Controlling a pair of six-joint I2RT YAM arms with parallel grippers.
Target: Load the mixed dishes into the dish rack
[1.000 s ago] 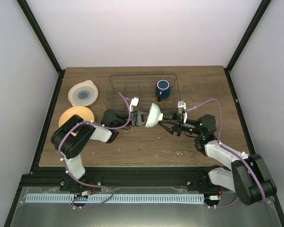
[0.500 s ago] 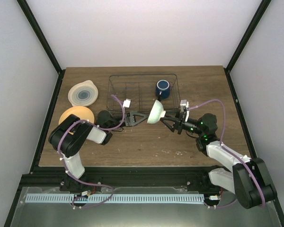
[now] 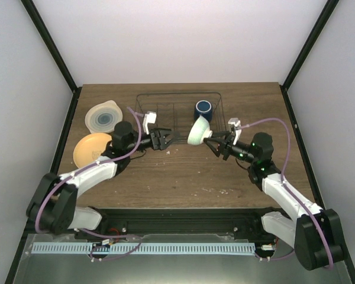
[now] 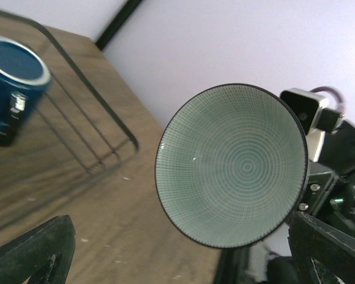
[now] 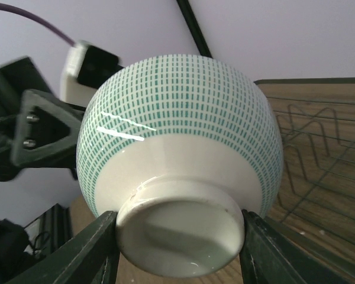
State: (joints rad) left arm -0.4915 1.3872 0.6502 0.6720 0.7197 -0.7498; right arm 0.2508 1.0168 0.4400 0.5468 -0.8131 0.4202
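There are four dishes and one rack (image 3: 165, 105). The rack stands at the far middle of the table (image 3: 183, 177).

One mug (image 3: 203, 110) sits upside down inside the rack, in its right part, with its mouth facing down.

One bowl (image 3: 198, 130) is held in the air at the rack's near right edge, just near of the mug. It is tipped on its side with the mouth facing left. The right gripper (image 3: 212, 144) clamps it by the foot. In the right wrist view, one finger (image 5: 94, 248) presses each side of the white foot ring.

The left gripper (image 3: 163, 140) hangs to the left of the bowl at the rack's near edge. Its jaws are spread wide, it holds nothing, and it is apart from the bowl. The left wrist view looks straight into the bowl's green ringed inside.

Two plates lie flat on the table left of the rack. The cream plate (image 3: 103, 117) is farther back. The orange plate (image 3: 86, 149) is nearer, just beside it, and partly covered by the left arm. Neither plate is in the rack.
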